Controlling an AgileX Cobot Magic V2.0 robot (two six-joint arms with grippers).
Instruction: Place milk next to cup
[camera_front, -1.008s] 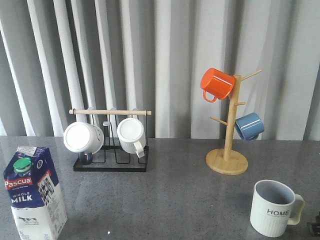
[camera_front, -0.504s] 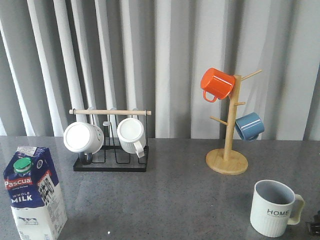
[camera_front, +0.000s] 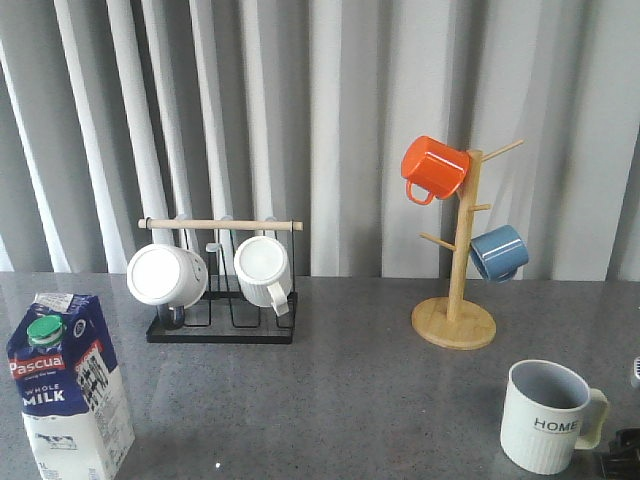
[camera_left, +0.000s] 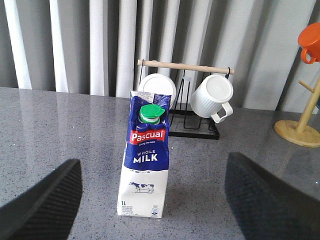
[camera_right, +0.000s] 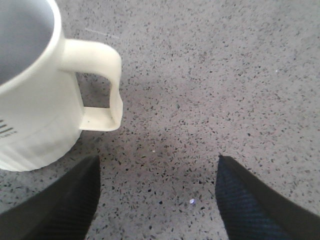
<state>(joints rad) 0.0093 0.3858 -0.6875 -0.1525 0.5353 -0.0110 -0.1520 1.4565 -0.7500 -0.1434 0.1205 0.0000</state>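
Jaws: left gripper (camera_left: 152, 200) and right gripper (camera_right: 156, 197) both spread, empty.
Milk (camera_front: 68, 385): lower left, untouched.
Cup (camera_front: 548, 415): lower right; move not begun.

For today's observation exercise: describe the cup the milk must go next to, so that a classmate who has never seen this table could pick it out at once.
Start at the wooden mug tree on the right of the grey table, then come toward the near right corner. There the cup stands alone on the tabletop. Unlike the orange mug and blue mug hung on the tree, or the white mugs on the black rack, it is off-white, smooth-sided and lettered "HOME".
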